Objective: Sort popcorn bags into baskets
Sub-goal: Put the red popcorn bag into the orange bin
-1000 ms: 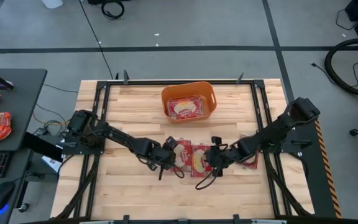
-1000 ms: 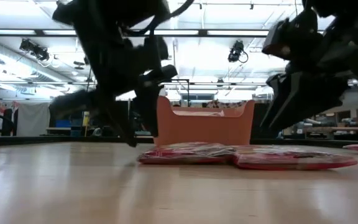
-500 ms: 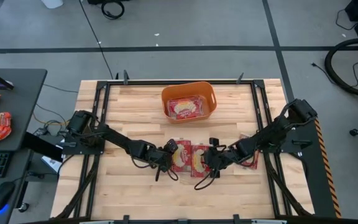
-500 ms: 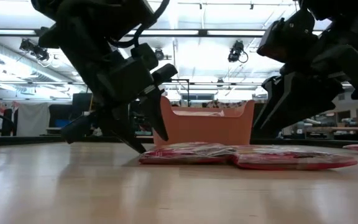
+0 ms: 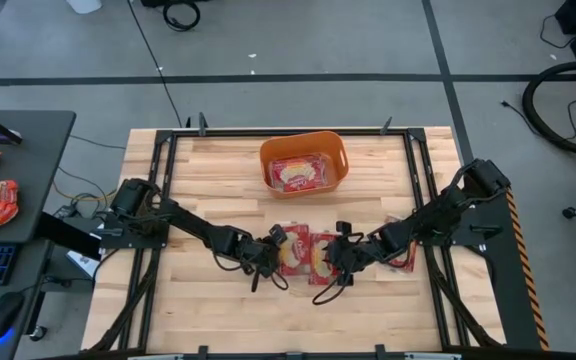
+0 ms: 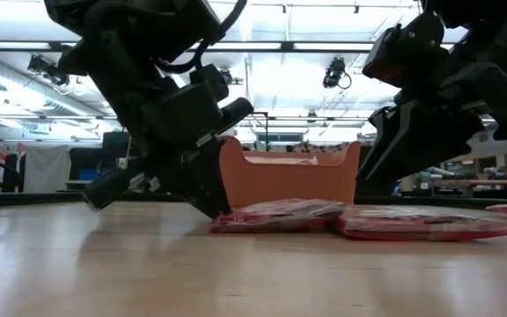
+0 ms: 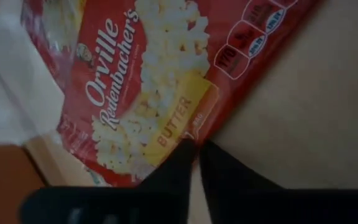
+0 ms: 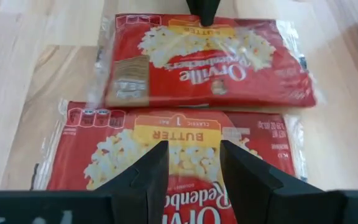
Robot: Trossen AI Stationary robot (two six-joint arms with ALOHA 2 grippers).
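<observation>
Near the middle of the table, your left gripper pinches the edge of a popcorn bag. Your right gripper hangs with fingers spread over the next bag. One more bag lies in the orange basket.

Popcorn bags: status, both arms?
Left tool shut on the left popcorn bag's edge. Right tool open over the next bag. One bag already in the basket. Nothing blocking.
</observation>
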